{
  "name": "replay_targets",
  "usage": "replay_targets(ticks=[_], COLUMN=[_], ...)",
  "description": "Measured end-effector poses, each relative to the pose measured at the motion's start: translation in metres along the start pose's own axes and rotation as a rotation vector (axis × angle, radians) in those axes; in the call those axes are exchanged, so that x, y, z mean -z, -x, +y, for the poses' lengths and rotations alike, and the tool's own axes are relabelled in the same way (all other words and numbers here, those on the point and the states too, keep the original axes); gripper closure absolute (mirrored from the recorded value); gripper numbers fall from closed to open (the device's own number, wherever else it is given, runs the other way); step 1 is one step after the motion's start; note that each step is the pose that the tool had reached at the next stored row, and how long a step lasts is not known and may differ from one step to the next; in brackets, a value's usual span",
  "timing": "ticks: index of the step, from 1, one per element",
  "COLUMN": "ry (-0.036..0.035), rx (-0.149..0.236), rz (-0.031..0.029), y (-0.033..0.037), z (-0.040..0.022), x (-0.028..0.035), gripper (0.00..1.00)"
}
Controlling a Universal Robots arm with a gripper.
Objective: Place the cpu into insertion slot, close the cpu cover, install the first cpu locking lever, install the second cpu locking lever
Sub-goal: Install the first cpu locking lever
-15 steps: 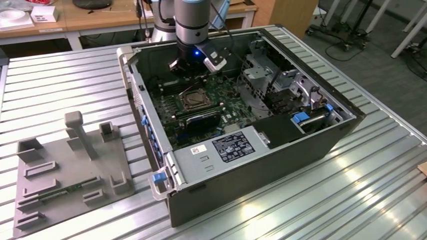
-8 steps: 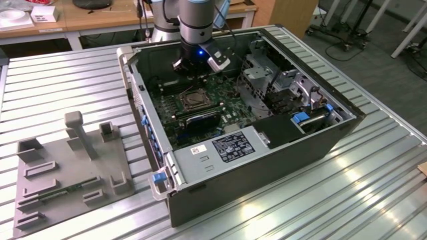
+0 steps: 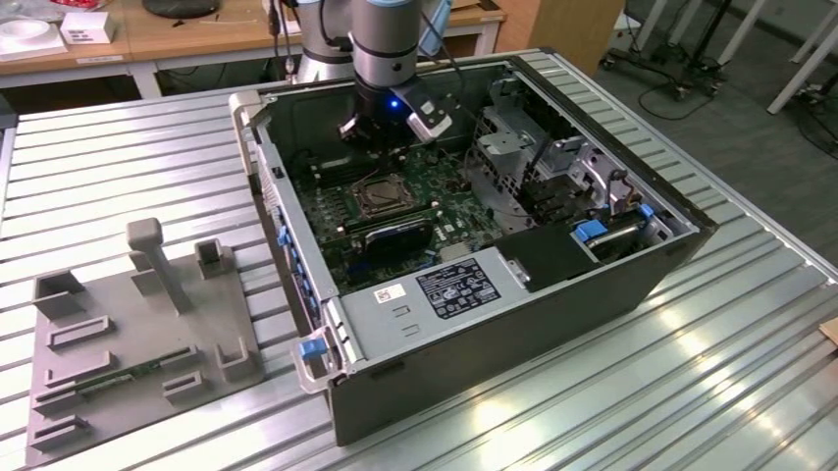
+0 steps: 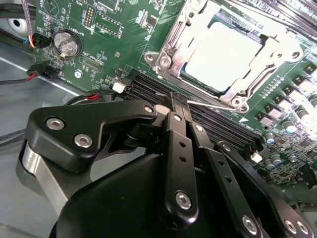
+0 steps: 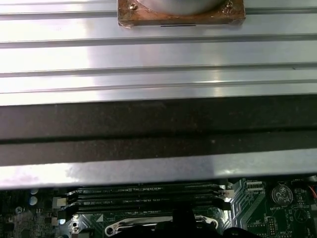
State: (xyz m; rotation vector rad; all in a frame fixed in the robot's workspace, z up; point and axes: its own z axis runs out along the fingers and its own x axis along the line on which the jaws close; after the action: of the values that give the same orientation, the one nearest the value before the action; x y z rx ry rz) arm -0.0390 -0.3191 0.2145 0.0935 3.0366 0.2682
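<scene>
Inside the open PC case (image 3: pixel 524 334) on the bench (image 3: pixel 131 157), the cpu (image 4: pixel 223 57) sits in the insertion slot (image 3: pixel 380 196). The cpu cover (image 4: pixel 171 47) lies flat over its edges, so the chip looks seated. Gripper (image 4: pixel 182 105) hovers just beside the slot, above the memory slots (image 4: pixel 148 87), fingers pressed together, nothing held. Narrow tip prob. suits pushing the thin locking lever (image 4: pixel 213 105) at its tip.

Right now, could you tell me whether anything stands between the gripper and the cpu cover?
Nothing visible does. In the second wrist view the shut gripper hangs over the memory slots, short of the cpu cover, which lies down around the cpu. A thin metal lever runs along the cover's near edge.
</scene>
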Motion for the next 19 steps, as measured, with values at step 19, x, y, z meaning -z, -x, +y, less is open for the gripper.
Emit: replay_targets(ticks=[19], ry=[-0.0037], rx=[0.001], rz=[-0.0067], y=[-0.0035], z=[0.0001], x=[-0.0011], gripper=[0.89])
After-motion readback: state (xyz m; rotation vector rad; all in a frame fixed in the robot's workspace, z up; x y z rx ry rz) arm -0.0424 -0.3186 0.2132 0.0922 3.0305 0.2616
